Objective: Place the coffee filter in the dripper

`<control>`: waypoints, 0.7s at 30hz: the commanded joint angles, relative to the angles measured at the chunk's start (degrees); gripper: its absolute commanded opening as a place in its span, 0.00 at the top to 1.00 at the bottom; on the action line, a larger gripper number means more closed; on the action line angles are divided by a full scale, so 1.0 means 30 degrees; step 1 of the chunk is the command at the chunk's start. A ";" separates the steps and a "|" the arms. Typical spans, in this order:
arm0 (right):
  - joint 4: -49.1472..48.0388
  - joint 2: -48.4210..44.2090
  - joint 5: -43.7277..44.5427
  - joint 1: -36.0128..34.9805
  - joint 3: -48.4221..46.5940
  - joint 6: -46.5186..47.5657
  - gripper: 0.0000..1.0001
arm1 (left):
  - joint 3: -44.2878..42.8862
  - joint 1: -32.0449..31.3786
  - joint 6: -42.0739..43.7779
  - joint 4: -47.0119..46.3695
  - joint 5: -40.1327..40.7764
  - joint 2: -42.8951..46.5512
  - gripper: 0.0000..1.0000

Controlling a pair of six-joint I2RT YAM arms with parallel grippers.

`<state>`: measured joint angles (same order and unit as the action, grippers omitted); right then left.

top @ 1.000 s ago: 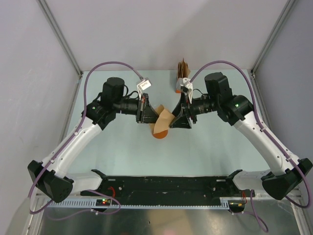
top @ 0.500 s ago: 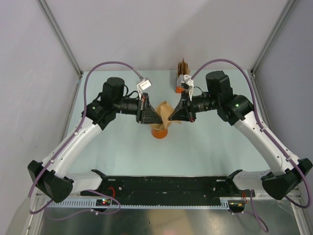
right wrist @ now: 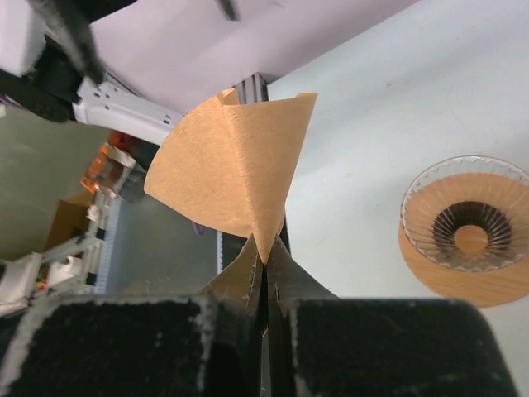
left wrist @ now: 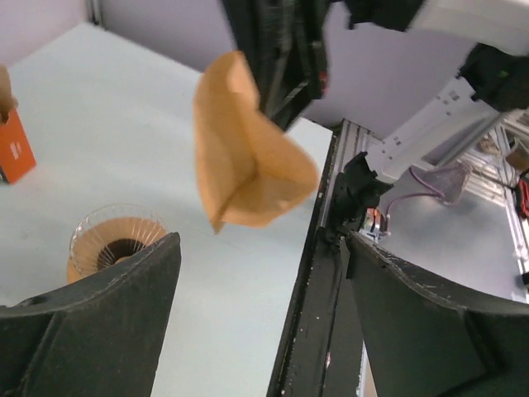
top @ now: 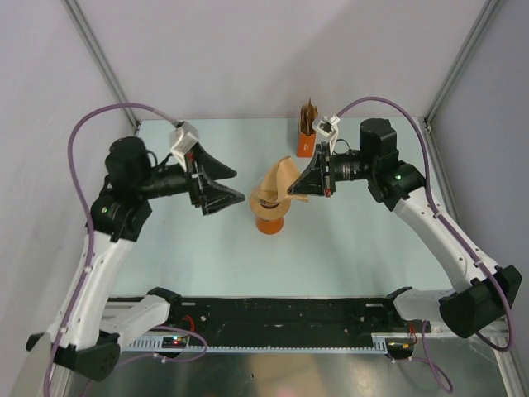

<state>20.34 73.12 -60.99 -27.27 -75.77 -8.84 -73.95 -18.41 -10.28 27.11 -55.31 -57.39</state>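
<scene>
Left wrist camera: my left end effector [left wrist: 260, 306] has its jaws wide apart and holds nothing. The coffee filter [left wrist: 244, 161] hangs in the air beyond it, spread into a cone. The dripper [left wrist: 116, 242] stands on the desk [left wrist: 99, 107] below, off to one side.

Right wrist camera: my right end effector [right wrist: 266, 263] is clamped on the filter's pointed end, and the open mouth faces away from me. The dripper's ribbed wall and dark hole lie off to the right, not under the paper.

From above, the filter overlaps the dripper, and my left arm is well clear.

To do this well, I think I should turn the point downward and centre it over the dark hole. Then I should lower slowly and let go only once the paper rests against the ribs, since so light a sheet could tip or spring out.
</scene>
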 commanded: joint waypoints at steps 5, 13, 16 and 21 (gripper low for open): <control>-0.6262 -0.0130 -0.1321 0.0227 0.1553 -0.7018 1.00 | 0.0075 -0.0826 0.2729 -0.0434 -0.2277 0.0966 0.15; -0.6575 0.0362 -0.1431 -0.0255 0.1784 -0.7911 1.00 | -0.0483 -0.3236 0.4248 -0.0332 0.0258 -0.0255 0.15; -0.7193 0.0445 -0.1422 -0.0550 0.1785 -0.8027 1.00 | -0.0650 -0.3859 0.4614 -0.0186 0.0860 -0.0744 0.16; -0.7805 0.0758 -0.1495 -0.0739 0.1789 -0.8683 1.00 | -0.0592 -0.4871 0.5216 0.0315 0.1523 -0.1239 0.22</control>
<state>1.23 74.78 -64.14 -28.95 -70.32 -32.42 -73.95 -31.14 2.00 27.68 -53.30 -60.80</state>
